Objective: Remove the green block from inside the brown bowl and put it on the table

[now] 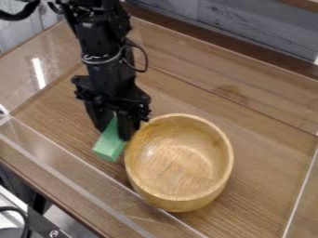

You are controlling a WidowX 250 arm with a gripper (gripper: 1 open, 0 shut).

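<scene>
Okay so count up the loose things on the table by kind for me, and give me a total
Green block: 1, outside the bowl, between the robot's fingers
Brown bowl: 1, nothing visible inside it
Total: 2

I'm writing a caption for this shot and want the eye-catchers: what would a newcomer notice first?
First the black gripper, pointing straight down at centre left with a green block between its fingers, the block's lower end at the table. Next the big, empty wooden bowl just to its right, near the front clear wall.
</scene>
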